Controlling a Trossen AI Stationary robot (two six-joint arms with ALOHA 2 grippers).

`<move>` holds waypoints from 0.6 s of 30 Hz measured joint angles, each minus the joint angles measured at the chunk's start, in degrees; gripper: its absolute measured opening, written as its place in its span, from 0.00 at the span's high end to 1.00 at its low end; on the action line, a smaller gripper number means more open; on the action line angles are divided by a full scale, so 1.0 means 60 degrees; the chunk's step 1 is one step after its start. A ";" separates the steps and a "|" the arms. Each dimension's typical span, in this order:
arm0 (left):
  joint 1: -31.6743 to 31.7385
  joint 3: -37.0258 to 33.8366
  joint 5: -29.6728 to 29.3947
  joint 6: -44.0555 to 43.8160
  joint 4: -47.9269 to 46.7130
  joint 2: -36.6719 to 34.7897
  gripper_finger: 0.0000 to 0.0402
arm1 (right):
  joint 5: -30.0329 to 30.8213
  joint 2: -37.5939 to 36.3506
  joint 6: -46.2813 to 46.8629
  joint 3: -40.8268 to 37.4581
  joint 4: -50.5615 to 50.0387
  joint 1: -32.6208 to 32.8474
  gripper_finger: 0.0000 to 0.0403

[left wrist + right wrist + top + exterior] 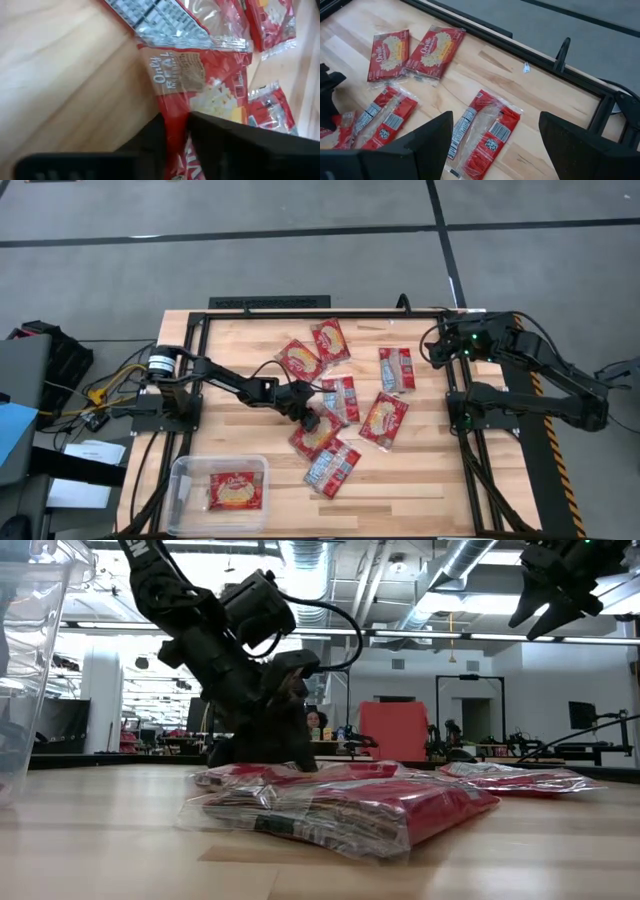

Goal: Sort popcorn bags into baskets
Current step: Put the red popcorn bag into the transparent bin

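High view: the left gripper (311, 414) is down in the middle of the table (420, 470), on the pinched bag (316, 432), the one that lies in the cluster of popcorn bags (383, 418) spread over the middle and far part of the board.
High view, tub: the clear basket (185, 470) sits at the near left corner with one bag in the tub (236, 490); it is well apart from the cluster.
High view, other arm: the right gripper (436, 347) waits at the far right edge, above the frame rail.
Low view: the left gripper (268, 730) presses down behind the stacked packets (340, 805); the right gripper (556, 602) hangs high with its fingers spread.
Left wrist view: the two dark fingers (220, 142) are closed on the long side of the pinched bag (192, 85); a thin strip of red film shows between them.
Right wrist view: the right arm's fingers (415, 147) stand wide apart and hold nothing; several bags (482, 131) lie flat below.
Handling: light, flat and limp, I judge; the glossy film looks slippery, so a seam or edge is the best hold, and the neighbour overlapping it may drag along.
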 joint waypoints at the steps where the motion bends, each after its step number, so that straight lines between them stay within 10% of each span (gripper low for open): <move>1: 0.0053 -0.0007 0.0192 0.0006 0.0059 0.0013 0.92 | 0.0002 0.0000 -0.0001 0.0000 -0.0005 0.0000 0.21; 9: 0.0529 0.0132 0.1262 -0.0037 -0.0182 -0.0281 0.98 | 0.0018 0.0000 -0.0011 0.0000 -0.0025 0.0000 0.21; 18: 0.0894 0.2430 0.1771 0.2146 -0.4581 -0.1460 0.99 | 0.0022 0.0001 -0.0251 0.0000 -0.0018 0.0000 0.21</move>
